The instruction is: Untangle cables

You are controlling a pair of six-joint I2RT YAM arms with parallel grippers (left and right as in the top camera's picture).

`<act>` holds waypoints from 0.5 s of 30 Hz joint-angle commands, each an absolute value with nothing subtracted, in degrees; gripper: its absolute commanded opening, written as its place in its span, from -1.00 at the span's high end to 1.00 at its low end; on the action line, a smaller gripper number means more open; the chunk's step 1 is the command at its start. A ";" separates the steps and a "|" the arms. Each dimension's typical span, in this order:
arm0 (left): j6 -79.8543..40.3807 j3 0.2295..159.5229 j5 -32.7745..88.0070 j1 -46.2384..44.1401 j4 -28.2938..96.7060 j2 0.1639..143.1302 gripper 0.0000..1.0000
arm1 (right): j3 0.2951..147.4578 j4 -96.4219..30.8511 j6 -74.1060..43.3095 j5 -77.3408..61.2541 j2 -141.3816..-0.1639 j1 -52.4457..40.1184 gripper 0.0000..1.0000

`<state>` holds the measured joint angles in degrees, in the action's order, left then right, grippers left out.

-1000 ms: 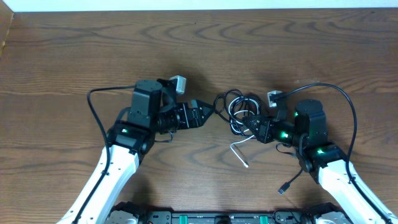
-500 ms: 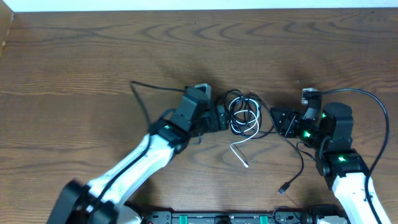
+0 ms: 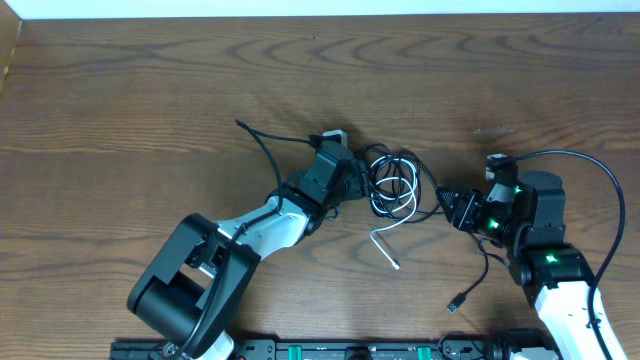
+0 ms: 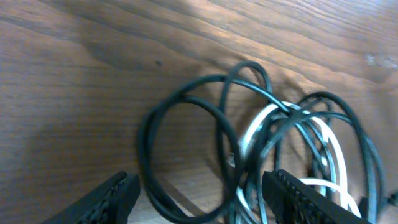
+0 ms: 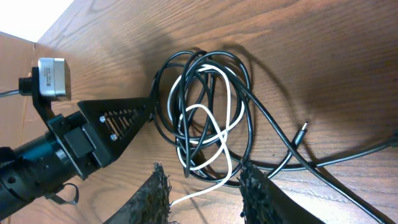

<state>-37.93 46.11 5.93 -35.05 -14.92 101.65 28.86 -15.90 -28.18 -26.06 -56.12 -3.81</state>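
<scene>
The cables [image 3: 395,185] lie in a tangled coil at the table's middle: black loops [image 4: 186,149] wound through a white cord [image 5: 211,118]. The white tail [image 3: 385,248] trails toward the front. One black cord runs out to a plug [image 3: 455,303] at the front right. My left gripper [image 3: 360,185] is at the coil's left edge, open, its fingers [image 4: 118,199] astride a black loop without pinching it. My right gripper [image 3: 447,205] stands open just right of the coil, and the white cord lies on the table beyond its frayed pads [image 5: 158,196], untouched.
The left arm's own thick wire [image 3: 255,140] arches behind its wrist, and the right arm's wire [image 3: 590,180] loops out to the right. A small plug tip [image 5: 301,132] lies loose beside the coil. The table's far edge [image 3: 320,16] runs along the top.
My left arm has swung right and reached the coil, its jaws narrowing a little. My right gripper has opened and drawn back to the right, off the coil.
</scene>
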 commanded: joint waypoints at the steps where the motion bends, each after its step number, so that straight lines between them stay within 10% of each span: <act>1: -38.02 46.35 0.99 -35.22 -15.33 102.78 -0.37 | 28.93 -16.12 -27.55 -25.26 -55.77 -3.42 0.28; 15: -38.02 46.35 -2.63 -37.32 -17.10 103.83 -0.29 | 28.93 -16.14 -27.57 -22.57 -55.77 -3.42 0.24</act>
<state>-37.93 46.11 -0.10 -36.69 -16.51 102.10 28.86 -16.03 -28.18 -23.38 -56.12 -3.81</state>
